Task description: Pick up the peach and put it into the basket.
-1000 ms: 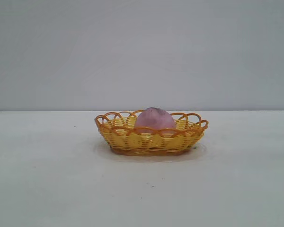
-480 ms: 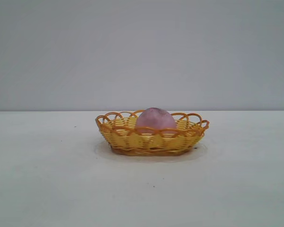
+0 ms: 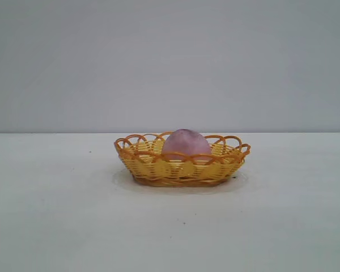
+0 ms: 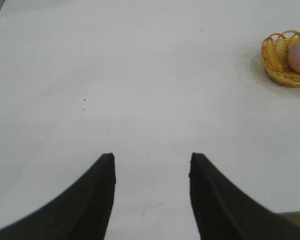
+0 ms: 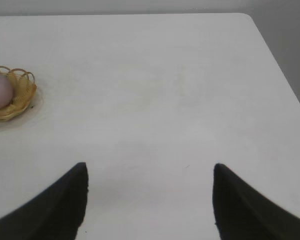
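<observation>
Your white table (image 3: 56,226) lies bare around a single arrangement at its centre: the basket (image 3: 158,168), oval and lying with its long axis across the exterior view, and inside it the peach (image 3: 185,141), seated a little right of the basket's middle with its crown showing above the looped rim. By that evidence you may judge the placing done; what remains is at most to hold both arms clear.

Neither arm appears in the exterior view. From the left wrist camera you see the left gripper (image 4: 151,172) above empty tabletop, its two dark fingers spread apart with nothing between them, and the basket (image 4: 275,62) well away ahead and off to one side. From the right wrist camera, the right gripper (image 5: 149,182) is likewise parted wide and empty, with the basket (image 5: 21,102) and the peach (image 5: 0,90) far off toward the opposite side.

You cannot fairly call either arm the nearer; both stand well apart from the fruit.
</observation>
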